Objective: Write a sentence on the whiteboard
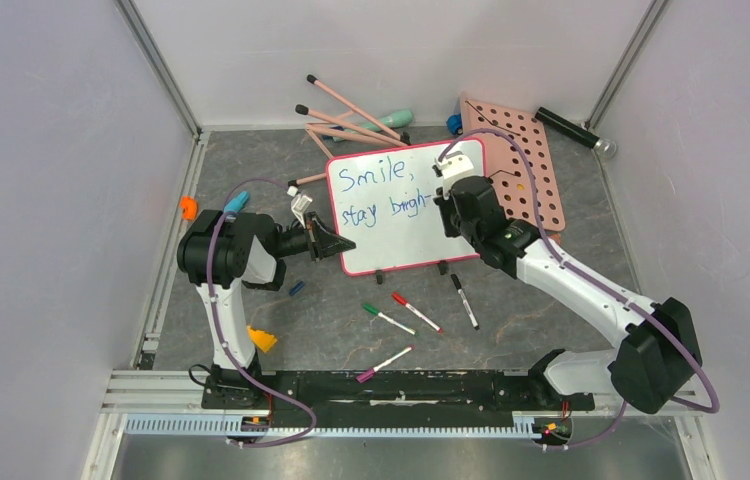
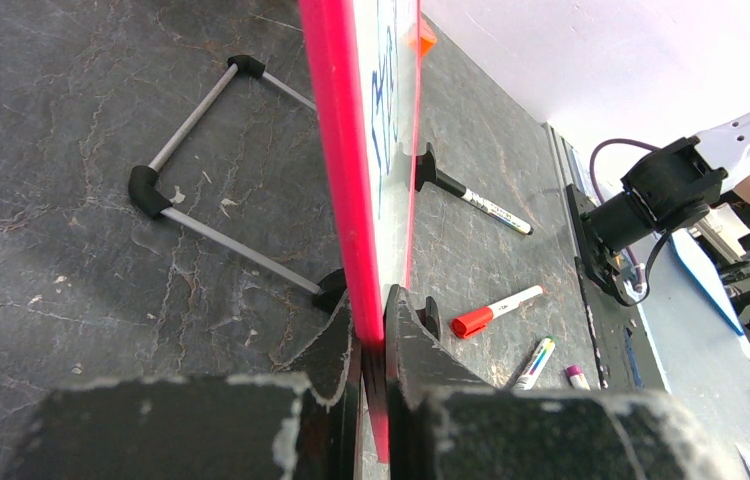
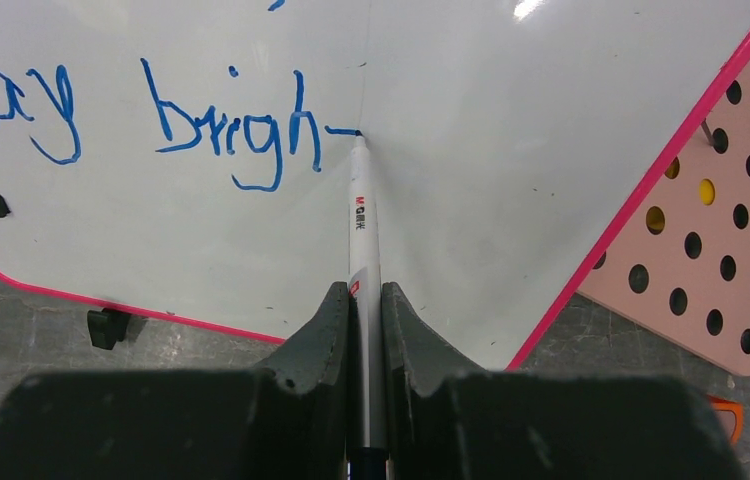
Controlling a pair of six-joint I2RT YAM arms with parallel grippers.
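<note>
The whiteboard (image 1: pixel 391 225) with a pink-red rim stands tilted on two black feet in mid-table. Blue writing (image 1: pixel 383 190) on it reads "Smile," and below "stay brigh" plus a short horizontal stroke. My left gripper (image 2: pixel 372 330) is shut on the board's left rim (image 2: pixel 343 170), also seen in the top view (image 1: pixel 329 243). My right gripper (image 3: pixel 365 300) is shut on a white marker (image 3: pixel 363 235). Its tip touches the board (image 3: pixel 511 150) at the right end of the stroke after "brigh" (image 3: pixel 231 135). The right gripper (image 1: pixel 451 205) is over the board's right side.
A pink pegboard (image 1: pixel 526 170) lies behind the board on the right. Loose markers lie in front: green (image 1: pixel 387 318), red (image 1: pixel 416 312), black (image 1: pixel 464 300), purple (image 1: pixel 384 364). Pink sticks (image 1: pixel 351 110) and a black cylinder (image 1: pixel 573 130) lie at the back.
</note>
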